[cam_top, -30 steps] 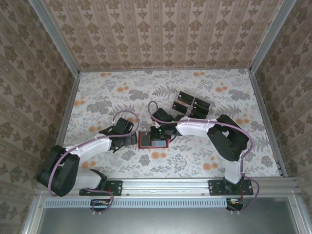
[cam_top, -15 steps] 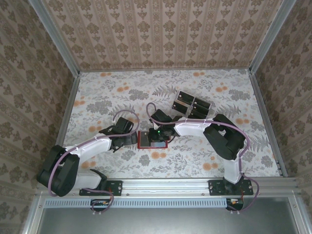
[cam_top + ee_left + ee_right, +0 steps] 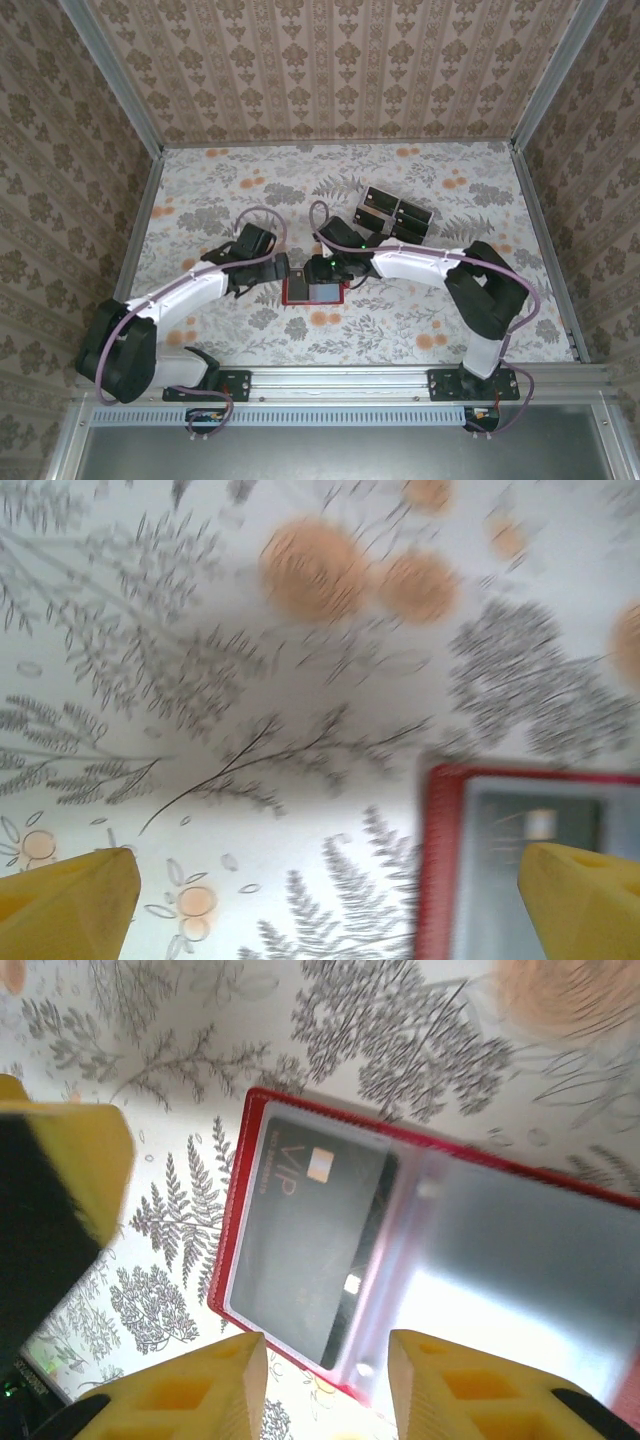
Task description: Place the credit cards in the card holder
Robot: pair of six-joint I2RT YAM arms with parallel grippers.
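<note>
The red card holder [image 3: 312, 293] lies open and flat on the flowered table. One black card [image 3: 300, 1230] marked VIP sits in its left clear pocket, while the right pocket [image 3: 520, 1250] looks glossy and pale. The remaining black credit cards [image 3: 392, 214] lie grouped behind it to the right. My right gripper [image 3: 325, 1385] hovers open over the holder's far edge, touching nothing. My left gripper [image 3: 330, 910] is spread wide open just left of the holder [image 3: 437, 860], one yellow fingertip [image 3: 580, 900] over the holder's edge. From above, the left gripper [image 3: 278, 272] and right gripper [image 3: 322, 270] flank the holder.
Patterned walls with metal corner posts [image 3: 110, 80] enclose the table on three sides. A metal rail [image 3: 340, 380] runs along the near edge. Bare tablecloth [image 3: 200, 190] stretches to the far left and in front of the holder.
My left gripper has moved right and slightly back, closer to the holder's left edge. The right arm's elbow has swung right while its gripper stays over the holder.
</note>
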